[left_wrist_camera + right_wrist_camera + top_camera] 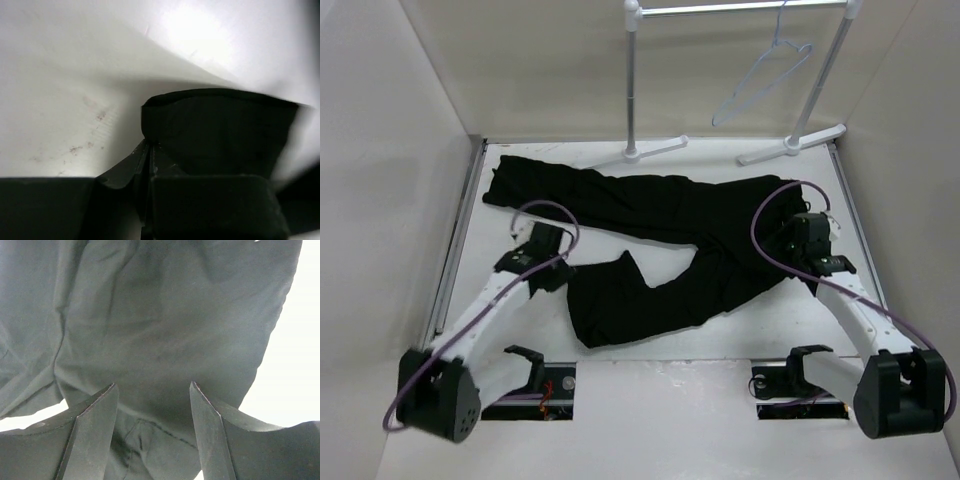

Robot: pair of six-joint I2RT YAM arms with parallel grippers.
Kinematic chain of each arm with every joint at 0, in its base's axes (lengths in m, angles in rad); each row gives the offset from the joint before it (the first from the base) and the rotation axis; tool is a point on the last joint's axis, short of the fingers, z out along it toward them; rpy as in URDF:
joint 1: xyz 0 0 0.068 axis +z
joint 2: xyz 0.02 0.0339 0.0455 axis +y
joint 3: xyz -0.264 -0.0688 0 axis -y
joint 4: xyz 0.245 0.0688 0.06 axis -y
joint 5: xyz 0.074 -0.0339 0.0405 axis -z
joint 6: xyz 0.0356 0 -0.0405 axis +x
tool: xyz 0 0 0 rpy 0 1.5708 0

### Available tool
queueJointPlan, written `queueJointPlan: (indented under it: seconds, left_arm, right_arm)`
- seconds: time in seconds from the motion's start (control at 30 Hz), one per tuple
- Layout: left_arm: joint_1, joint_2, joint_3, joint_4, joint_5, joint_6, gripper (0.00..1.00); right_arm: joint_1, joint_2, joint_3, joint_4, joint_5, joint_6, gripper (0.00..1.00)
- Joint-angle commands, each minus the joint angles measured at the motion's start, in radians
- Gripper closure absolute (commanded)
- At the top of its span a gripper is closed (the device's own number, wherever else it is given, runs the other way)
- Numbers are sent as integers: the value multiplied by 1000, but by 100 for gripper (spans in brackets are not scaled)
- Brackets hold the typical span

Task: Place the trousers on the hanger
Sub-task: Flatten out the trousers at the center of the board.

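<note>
Top view: light is falling evenly from above, soft shadows lying under both arms. Left wrist: glare is blowing out the table (200, 30) beyond the left gripper (149, 150) — the trousers (215, 135) are blurring to its right. Right wrist: the surface right of the right gripper (152, 385) is overexposing — fabric ahead staying dim.

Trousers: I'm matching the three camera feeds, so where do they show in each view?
Top external: the trousers sprawl across mid-table, from far left to right.
Left wrist: a hemmed edge sits centre-right.
Right wrist: black fabric fills most of the frame, beyond the open right end effector.
Shared landmark: the white table, upper left in the left wrist view, right edge in the right wrist view.
</note>
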Motion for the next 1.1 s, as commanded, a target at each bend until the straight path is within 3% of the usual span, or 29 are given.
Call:
queueJointPlan:
  seconds: [0.0, 0.17, 0.4, 0.57, 0.73, 0.9, 1.0, 1.07]
  left_arm:
    - [73, -248, 219, -146, -142, -64, 100]
    - [175, -342, 463, -441, -262, -61, 99]
    - [156, -333, 705, -706, -329, -79, 98]
    - [155, -267, 757, -819, -401, -39, 98]
    - [184, -152, 551, -620, -458, 7, 98]
    - [378, 154, 563, -321, -421, 64, 100]
    - [458, 307, 655, -267, -410, 54, 100]
    - [483, 396, 777, -256, -401, 67, 100]
  right_arm:
    - [-42, -26, -9, 7, 39, 22, 34]
    - [-68, -43, -11, 7, 33, 30, 34]
    - [-66, -84, -29, -13, 8, 11, 32]
    - [-63, -95, -28, -8, -9, 11, 31]
    - [-97, -95, -11, -14, 8, -16, 29]
    - [-158, -110, 15, -43, 11, -42, 28]
    - [-166, -139, 22, -65, 14, -49, 38]
    - [-168, -158, 20, -83, 14, -52, 58]
